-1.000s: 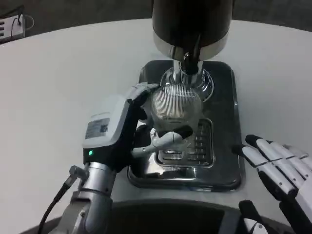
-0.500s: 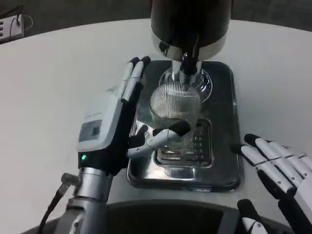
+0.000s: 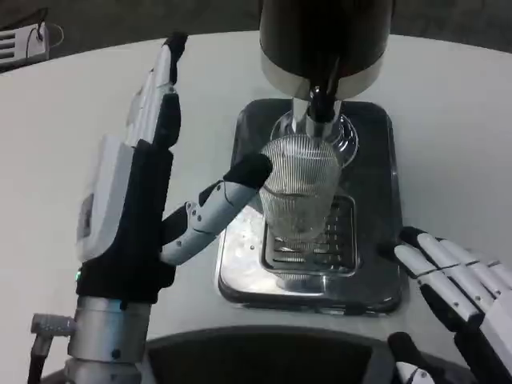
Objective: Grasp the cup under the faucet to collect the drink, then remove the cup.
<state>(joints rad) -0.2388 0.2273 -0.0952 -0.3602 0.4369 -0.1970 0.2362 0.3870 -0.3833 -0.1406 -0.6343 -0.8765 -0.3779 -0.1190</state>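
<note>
The cup point(image 3: 300, 196) stands on the shiny tray point(image 3: 240, 276) right under the faucet point(image 3: 320, 108), just past the middle of the picture toward 1 o'clock. It is a see-through cup with thin ribs down its side. I cannot tell if any drink is in it.

The step in hand looks like moving away after letting go of the cup. No hand holds the cup now.

The left hand point(image 3: 136, 200) is up at 9 o'clock from the cup. It is wide open and holds nothing. Its long fingers point(image 3: 156, 92) point up toward 1 o'clock, away from the cup. Its thumb point(image 3: 216, 204) sticks out toward the cup, and the black tip is just beside the cup's left side. I cannot tell if the tip touches.

The right hand point(image 3: 456, 280) lies low at 4 o'clock from the cup, near the tray's right edge. Its fingers are apart and it holds nothing. It seems to wait.

Next, I think the left hand needs to move right, above the cup, to the faucet. Then the hand needs to work the faucet, leaving the cup standing. A hard push could tip the cup.
</note>
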